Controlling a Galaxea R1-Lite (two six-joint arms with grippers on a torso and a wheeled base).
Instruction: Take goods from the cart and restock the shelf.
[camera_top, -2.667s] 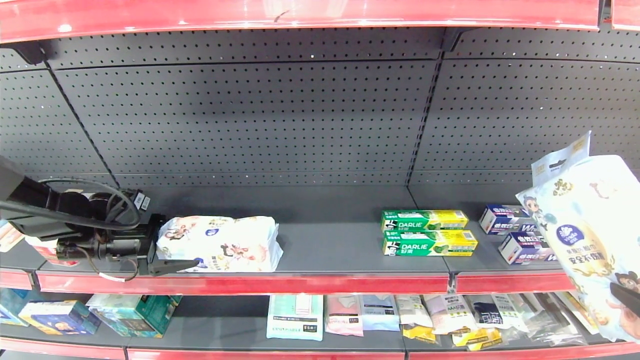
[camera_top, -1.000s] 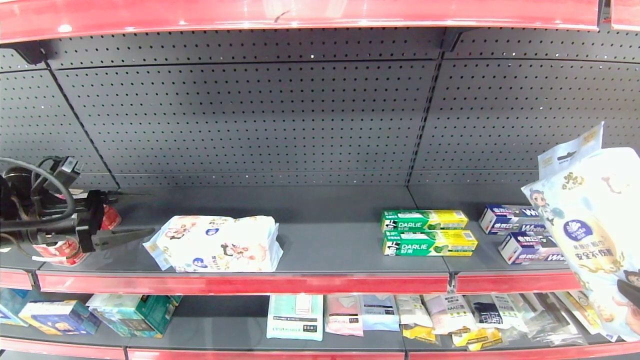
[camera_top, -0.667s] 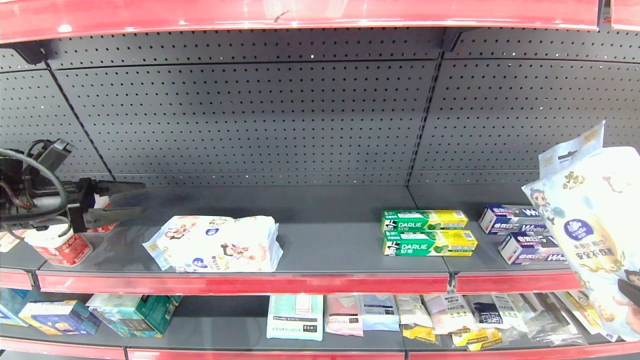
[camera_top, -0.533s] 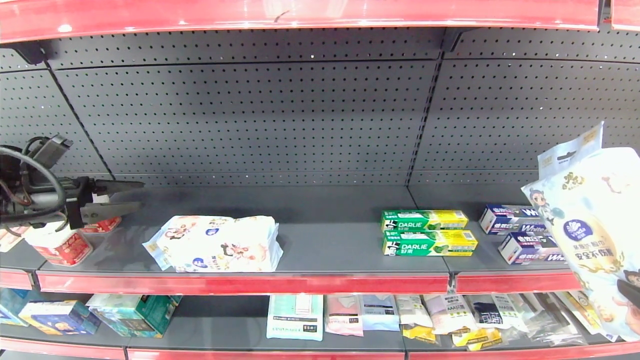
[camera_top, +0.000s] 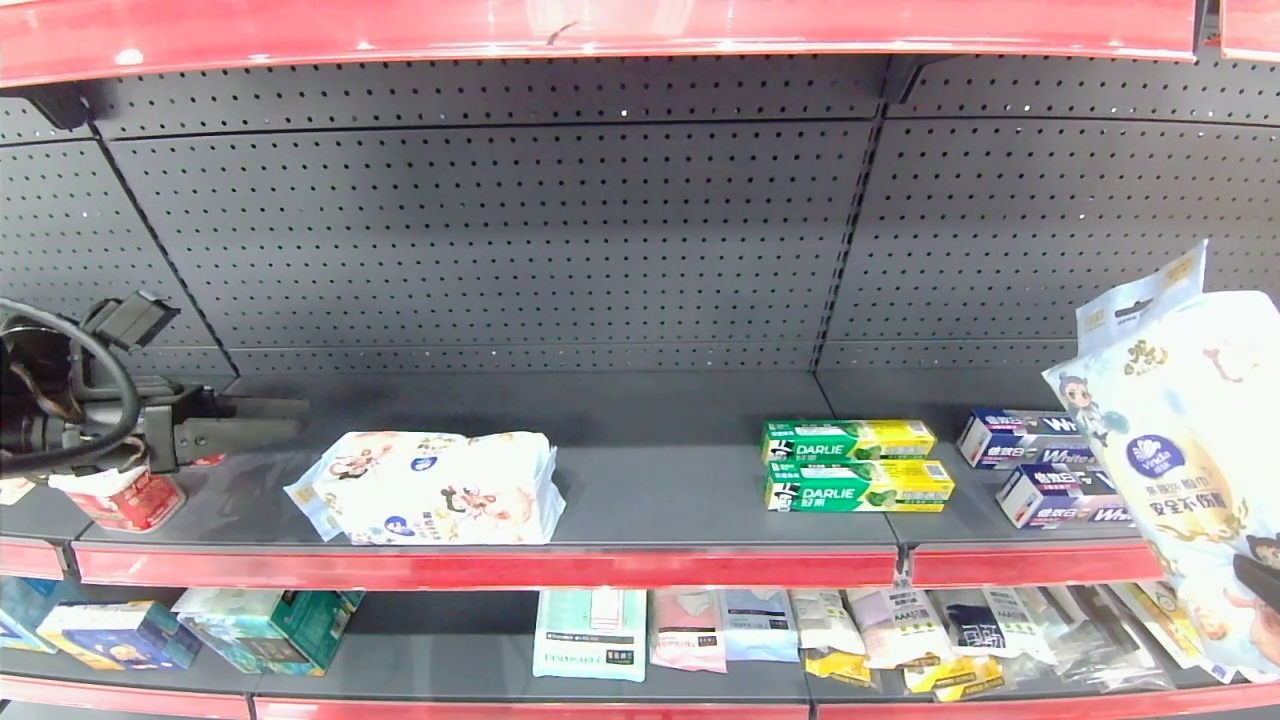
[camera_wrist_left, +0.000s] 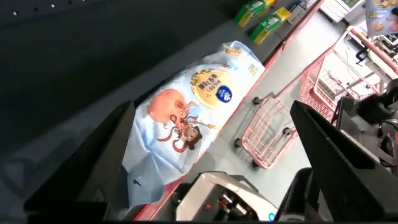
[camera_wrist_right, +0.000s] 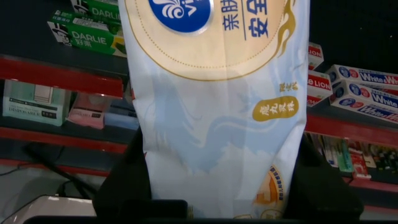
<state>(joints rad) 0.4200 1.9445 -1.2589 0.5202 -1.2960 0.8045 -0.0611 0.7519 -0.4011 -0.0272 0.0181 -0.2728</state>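
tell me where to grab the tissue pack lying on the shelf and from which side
Take the tissue pack by its flat sealed flap at the left end, coming from the left along the shelf, the side where the open left tool is. The pack lies lengthwise; its body looks too bulky for the jaws, while the flap sticks out thin and free.

A loose pack (camera_top: 440, 487) lies on the shelf (camera_top: 680, 480) just right of the left hand (camera_top: 298, 417). Toothpaste boxes (camera_top: 855, 465) lie left of the right hand's (camera_wrist_right: 224, 186) held pack (camera_top: 1180, 450).
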